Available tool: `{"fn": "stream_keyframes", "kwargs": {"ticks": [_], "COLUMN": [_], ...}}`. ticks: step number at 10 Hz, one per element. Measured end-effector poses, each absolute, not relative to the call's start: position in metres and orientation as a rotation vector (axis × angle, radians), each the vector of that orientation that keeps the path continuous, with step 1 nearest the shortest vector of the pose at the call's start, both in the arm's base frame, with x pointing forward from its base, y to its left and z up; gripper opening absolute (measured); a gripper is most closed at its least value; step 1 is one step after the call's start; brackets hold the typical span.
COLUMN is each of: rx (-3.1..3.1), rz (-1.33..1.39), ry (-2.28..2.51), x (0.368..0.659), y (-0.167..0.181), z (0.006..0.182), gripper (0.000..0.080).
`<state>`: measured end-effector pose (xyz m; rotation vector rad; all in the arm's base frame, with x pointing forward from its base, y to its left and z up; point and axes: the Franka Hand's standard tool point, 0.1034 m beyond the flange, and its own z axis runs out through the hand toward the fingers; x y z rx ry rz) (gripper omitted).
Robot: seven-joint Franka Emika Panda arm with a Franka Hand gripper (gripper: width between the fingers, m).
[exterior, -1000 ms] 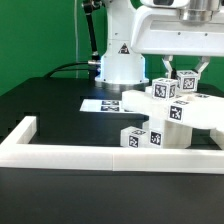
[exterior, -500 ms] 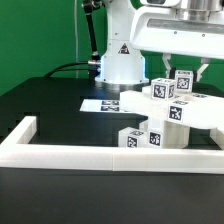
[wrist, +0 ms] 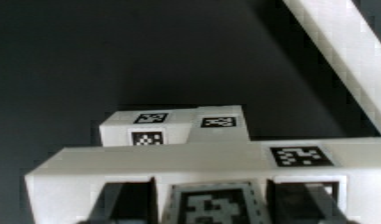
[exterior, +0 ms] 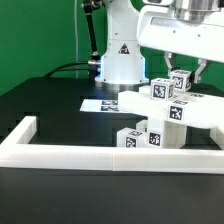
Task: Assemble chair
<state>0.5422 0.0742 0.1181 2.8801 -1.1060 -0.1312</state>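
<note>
Gripper clamped on a small tagged block; it's turned but not lifted since before; chair unmoved beneath.

White chair pieces: smooth plastic by the look, faintly satin, with matt black-and-white printed tags. Border frame: same smooth white plastic look, soft sheen on top. Table: black, matt, slightly cloth-like. Marker board: flat, matt white, paper-like. Robot arm: glossy white shell. Backdrop: matt green.
</note>
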Motion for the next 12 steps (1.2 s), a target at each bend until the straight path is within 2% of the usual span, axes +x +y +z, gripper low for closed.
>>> {"fn": "stream_keyframes", "kwargs": {"ticks": [2, 3, 4, 5, 6, 10, 12], "rx": [2.880, 2.921, 2.937, 2.985, 3.048, 3.117, 3.121], "rz": [-0.130, -0.131, -0.129, -0.128, -0.130, -0.134, -0.127], "ry": [-1.102, -0.999, -0.960, -0.824, -0.596, -0.105, 0.294], "x": [0.542, 0.543, 0.543, 0.544, 0.544, 0.545, 0.547], "y": [0.074, 0.074, 0.074, 0.075, 0.075, 0.072, 0.064], "z": [0.118, 0.119, 0.121, 0.122, 0.123, 0.125, 0.126], "gripper": [0.0294, 0.0475, 0.0589, 0.0589, 0.0639, 0.0649, 0.0649]}}
